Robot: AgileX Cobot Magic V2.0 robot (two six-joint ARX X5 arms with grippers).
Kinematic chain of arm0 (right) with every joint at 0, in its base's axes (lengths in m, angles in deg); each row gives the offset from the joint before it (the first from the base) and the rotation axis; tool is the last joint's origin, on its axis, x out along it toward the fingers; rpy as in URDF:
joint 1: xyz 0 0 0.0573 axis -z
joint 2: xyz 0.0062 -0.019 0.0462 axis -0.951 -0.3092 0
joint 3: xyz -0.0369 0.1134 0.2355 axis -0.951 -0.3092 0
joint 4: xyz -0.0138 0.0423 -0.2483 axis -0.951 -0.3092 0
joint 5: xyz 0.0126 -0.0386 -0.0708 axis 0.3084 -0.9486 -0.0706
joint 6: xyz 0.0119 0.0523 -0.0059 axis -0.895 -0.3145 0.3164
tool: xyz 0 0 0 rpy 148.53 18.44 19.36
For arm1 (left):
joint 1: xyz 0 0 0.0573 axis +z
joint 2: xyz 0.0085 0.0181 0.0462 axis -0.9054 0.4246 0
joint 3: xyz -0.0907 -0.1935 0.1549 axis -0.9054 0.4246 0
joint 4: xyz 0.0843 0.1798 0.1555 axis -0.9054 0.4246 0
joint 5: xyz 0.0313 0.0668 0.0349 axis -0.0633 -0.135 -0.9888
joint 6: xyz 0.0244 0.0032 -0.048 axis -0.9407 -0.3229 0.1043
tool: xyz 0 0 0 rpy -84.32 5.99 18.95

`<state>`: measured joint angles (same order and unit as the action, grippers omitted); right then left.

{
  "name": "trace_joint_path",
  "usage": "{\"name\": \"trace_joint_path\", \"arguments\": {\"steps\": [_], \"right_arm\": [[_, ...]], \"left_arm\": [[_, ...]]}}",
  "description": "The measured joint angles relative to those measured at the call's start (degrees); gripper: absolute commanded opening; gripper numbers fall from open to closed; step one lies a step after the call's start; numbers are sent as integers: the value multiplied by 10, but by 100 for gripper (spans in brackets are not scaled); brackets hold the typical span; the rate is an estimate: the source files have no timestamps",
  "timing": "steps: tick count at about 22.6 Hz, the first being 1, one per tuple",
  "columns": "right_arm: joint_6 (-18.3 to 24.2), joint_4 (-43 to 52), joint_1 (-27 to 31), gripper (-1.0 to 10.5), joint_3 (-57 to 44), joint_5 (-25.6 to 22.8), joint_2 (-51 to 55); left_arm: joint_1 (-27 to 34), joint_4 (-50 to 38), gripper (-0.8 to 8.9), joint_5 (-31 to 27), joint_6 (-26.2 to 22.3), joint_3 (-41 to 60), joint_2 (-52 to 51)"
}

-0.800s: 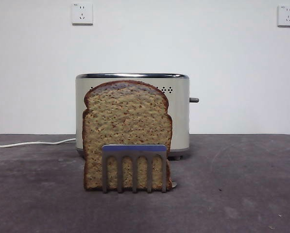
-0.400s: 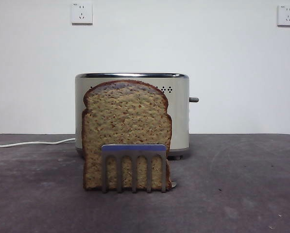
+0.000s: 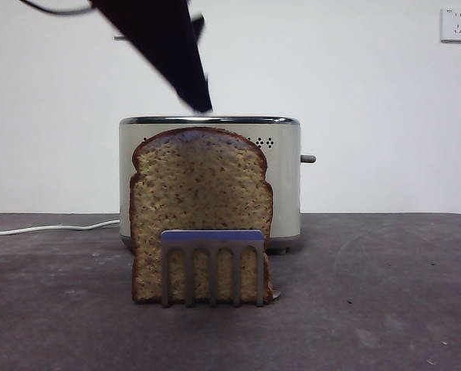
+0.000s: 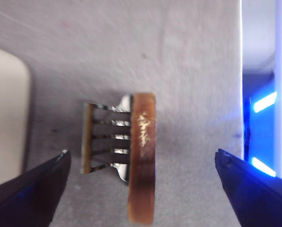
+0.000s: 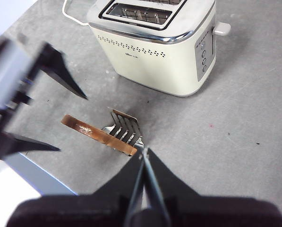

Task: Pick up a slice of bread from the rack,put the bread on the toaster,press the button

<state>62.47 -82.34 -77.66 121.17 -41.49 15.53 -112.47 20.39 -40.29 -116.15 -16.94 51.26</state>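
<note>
The slice of bread (image 3: 201,202) stands upright in the rack (image 3: 213,237), in front of the toaster (image 3: 286,182). My left gripper (image 4: 141,154) is open and hovers above the bread (image 4: 142,161), one jaw on each side of it and well apart from it. In the front view it comes down from the top left as a dark tip (image 3: 200,100) above the toaster's top. The right wrist view shows it (image 5: 67,122) open beside the bread (image 5: 97,134) and rack (image 5: 124,126). My right gripper (image 5: 143,154) is shut and empty, high above the table near the rack.
The toaster's slots (image 5: 140,13) face up, and its lever (image 3: 308,158) sticks out on the right side. A white cable (image 3: 49,228) runs left from the toaster. A table edge (image 4: 241,94) lies close to the bread.
The left arm has come into the front view from the top left, down to above the bread. Bread, rack and toaster have not moved.
</note>
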Motion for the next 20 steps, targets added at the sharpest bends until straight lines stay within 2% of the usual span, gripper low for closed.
{"name": "trace_joint_path", "arguments": {"steps": [2,5,6,9,10,20], "right_arm": [[0,0,0,-12,0,0,0],[0,0,0,-11,0,0,0],[0,0,0,-12,0,0,0],[0,-1,0,-11,0,0,0],[0,-1,0,-12,0,0,0],[0,-1,0,-12,0,0,0]], "left_arm": [[-2,-3,640,-7,-4,0,28],[-2,-6,454,-7,-6,0,56],[-2,-6,386,-7,-6,0,58],[-2,-7,32,-7,-6,0,57],[-2,-5,-18,-7,-6,0,57],[-2,4,-9,-10,-6,-4,54]]}}
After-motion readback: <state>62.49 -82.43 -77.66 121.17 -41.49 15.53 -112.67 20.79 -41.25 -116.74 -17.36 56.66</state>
